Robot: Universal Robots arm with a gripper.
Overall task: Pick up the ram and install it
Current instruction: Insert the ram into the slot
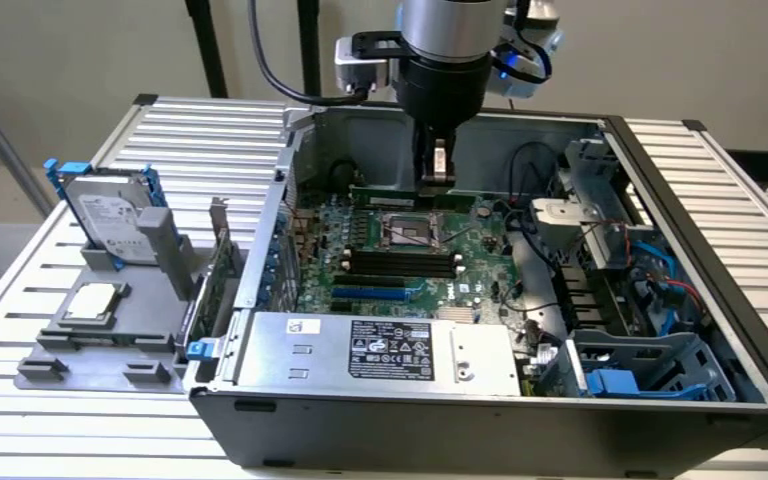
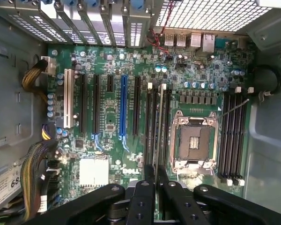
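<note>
My gripper (image 1: 435,172) reaches down into the open computer case (image 1: 704,300) and is shut on the ram (image 1: 391,198), a thin green stick held level well above the motherboard (image 1: 478,255), on the near side of the CPU socket (image 1: 411,230). From the wrist camera the ram (image 2: 159,122) shows edge-on, running out from between my two black fingers (image 2: 143,197). It hangs over a group of black memory slots (image 2: 151,117) beside the CPU socket (image 2: 194,140). It does not touch a slot.
More black memory slots (image 2: 232,136) lie on the socket's other side. A power supply (image 1: 384,350) fills the case's near end, with cables (image 1: 651,270) and drive cages on the exterior view's right. Outside on the left a grey fixture (image 1: 104,335) holds a hard drive (image 1: 104,215) and an upright expansion card (image 1: 220,255).
</note>
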